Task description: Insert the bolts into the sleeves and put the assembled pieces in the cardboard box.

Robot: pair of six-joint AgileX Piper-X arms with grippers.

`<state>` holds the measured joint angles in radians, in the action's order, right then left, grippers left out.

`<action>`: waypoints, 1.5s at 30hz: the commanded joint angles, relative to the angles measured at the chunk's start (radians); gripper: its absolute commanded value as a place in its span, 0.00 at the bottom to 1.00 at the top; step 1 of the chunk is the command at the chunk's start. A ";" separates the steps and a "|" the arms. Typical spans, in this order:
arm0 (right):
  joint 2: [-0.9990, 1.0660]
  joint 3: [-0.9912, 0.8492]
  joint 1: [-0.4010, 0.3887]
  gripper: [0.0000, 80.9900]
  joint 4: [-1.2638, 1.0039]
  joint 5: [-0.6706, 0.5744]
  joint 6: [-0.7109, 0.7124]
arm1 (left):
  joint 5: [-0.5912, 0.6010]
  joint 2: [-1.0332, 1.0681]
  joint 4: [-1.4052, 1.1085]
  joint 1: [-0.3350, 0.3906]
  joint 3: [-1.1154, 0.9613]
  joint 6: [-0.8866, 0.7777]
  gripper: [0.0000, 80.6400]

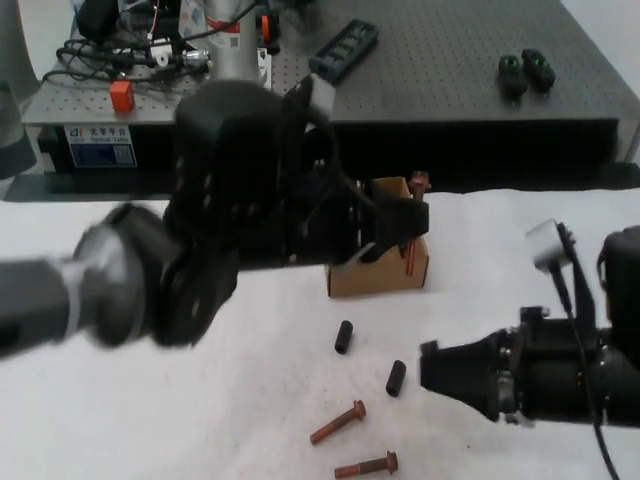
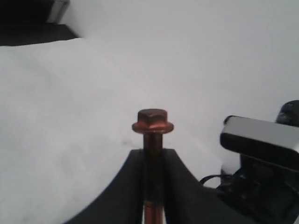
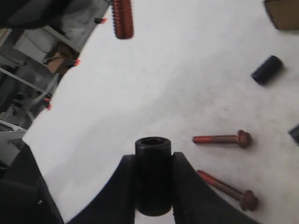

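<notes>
My left gripper (image 2: 153, 156) is shut on a copper bolt (image 2: 152, 122), which stands upright with its hex head up. In the high view this gripper (image 1: 400, 232) hangs with the bolt (image 1: 410, 258) just in front of the cardboard box (image 1: 372, 277). My right gripper (image 3: 153, 161) is shut on a black sleeve (image 3: 153, 173) whose open bore points outward. It sits low at the right (image 1: 430, 364). Two loose bolts (image 1: 337, 423) (image 1: 366, 466) and two loose sleeves (image 1: 344, 337) (image 1: 396, 377) lie on the white cloth between the arms.
A black perforated bench (image 1: 450, 60) with cables and small parts runs along the back. The left arm's bulky body (image 1: 230, 200) covers much of the cloth's left and middle. In the right wrist view the held bolt's threaded tip (image 3: 122, 18) hangs above the cloth.
</notes>
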<state>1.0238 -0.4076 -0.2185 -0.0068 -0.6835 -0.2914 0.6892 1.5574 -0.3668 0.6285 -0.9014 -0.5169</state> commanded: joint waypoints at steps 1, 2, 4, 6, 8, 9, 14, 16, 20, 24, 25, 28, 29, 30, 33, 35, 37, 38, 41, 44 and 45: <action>0.004 -0.002 -0.017 0.01 -0.094 0.006 -0.031 | 0.049 -0.016 -0.153 -0.001 0.042 -0.097 0.01; 0.004 -0.002 -0.017 0.01 -0.111 0.021 -0.031 | 0.053 -0.016 -0.151 -0.001 0.043 -0.097 0.01; 0.004 -0.002 -0.017 0.01 -0.139 0.024 -0.031 | 0.058 -0.016 -0.151 -0.001 0.043 -0.097 0.01; 0.004 -0.002 -0.017 0.01 -0.167 0.027 -0.031 | 0.057 -0.016 -0.151 -0.001 0.043 -0.101 0.01; 0.010 -0.004 -0.017 0.01 -0.196 0.027 -0.052 | 0.077 -0.016 -0.151 -0.001 0.043 -0.103 0.01; 0.014 -0.005 -0.017 0.01 -0.205 0.027 -0.063 | 0.092 -0.016 -0.151 -0.001 0.043 -0.103 0.01; 0.031 -0.005 -0.017 0.01 -0.250 0.032 -0.073 | 0.115 -0.016 -0.151 -0.001 0.043 -0.103 0.01; 0.031 -0.005 -0.017 0.01 -0.269 0.054 -0.080 | 0.118 -0.016 -0.151 -0.001 0.043 -0.103 0.01; 0.031 -0.005 -0.017 0.01 -0.304 0.083 -0.100 | 0.151 -0.016 -0.151 -0.001 0.043 -0.103 0.01; 0.031 -0.005 -0.017 0.01 -0.332 0.097 -0.108 | 0.154 -0.016 -0.151 -0.001 0.043 -0.120 0.00; 0.031 -0.005 -0.017 0.01 -0.336 0.105 -0.108 | 0.154 -0.016 -0.151 -0.001 0.043 -0.121 0.01; 0.031 -0.005 -0.015 0.01 -0.345 0.144 -0.102 | 0.152 -0.016 -0.151 -0.001 0.043 -0.128 0.20; 0.031 -0.005 -0.011 0.01 -0.345 0.160 -0.086 | 0.144 -0.016 -0.151 -0.004 0.043 -0.128 0.31; 0.031 -0.005 -0.004 0.01 -0.345 0.181 -0.066 | 0.128 -0.016 -0.147 -0.006 0.043 -0.128 0.43; 0.035 -0.008 0.039 0.01 -0.343 0.239 -0.026 | 0.055 -0.016 -0.094 -0.026 0.043 -0.125 0.63; 0.056 -0.034 0.087 0.01 -0.316 0.268 -0.002 | -0.002 -0.016 -0.025 -0.049 0.043 -0.087 0.62; 0.109 -0.102 0.126 0.01 -0.241 0.296 0.039 | -0.066 -0.016 0.080 -0.072 0.043 0.000 0.57; 0.149 -0.150 0.143 0.01 -0.184 0.310 0.076 | -0.101 -0.016 0.130 -0.080 0.043 0.037 0.56; 0.298 -0.326 0.161 0.01 0.015 0.365 0.185 | -0.221 -0.016 0.343 -0.083 0.043 0.231 0.52; 0.485 -0.536 0.140 0.01 0.172 0.433 0.252 | -0.303 -0.016 0.546 -0.078 0.043 0.374 0.52; 0.550 -0.612 0.129 0.01 0.215 0.468 0.269 | -0.323 -0.016 0.588 -0.078 0.043 0.399 0.52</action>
<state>1.5366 -0.9698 -0.0824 0.1579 -0.2428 -0.0547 0.4047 1.5527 0.1657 0.5479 -0.8534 -0.1756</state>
